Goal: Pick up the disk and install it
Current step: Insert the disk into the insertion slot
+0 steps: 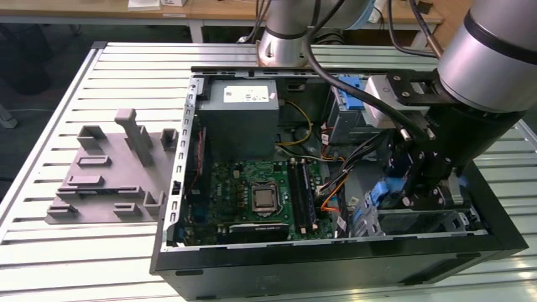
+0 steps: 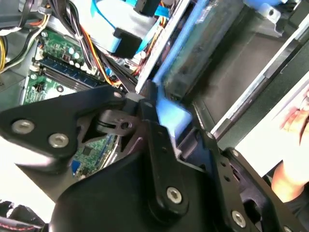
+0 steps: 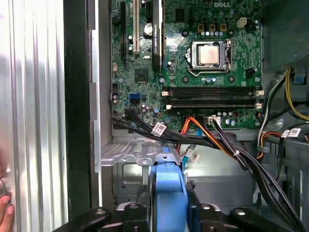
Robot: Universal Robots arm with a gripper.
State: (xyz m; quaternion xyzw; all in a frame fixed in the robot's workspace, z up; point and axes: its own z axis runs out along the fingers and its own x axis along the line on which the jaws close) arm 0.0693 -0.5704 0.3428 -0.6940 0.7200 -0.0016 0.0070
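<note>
end effector (image 1: 419,189), exterior view's lower right: clamped on disk (image 3: 168,183) | risk: disk snags nearby cables (image 3: 227,145), jams askew

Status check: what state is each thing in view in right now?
disk: gripped on edge, inside the case at the drive bay; seating unclear.
hand: shut on the disk.
case: on its side, side panel off.
CPU: seated, no cooler on it.
</note>
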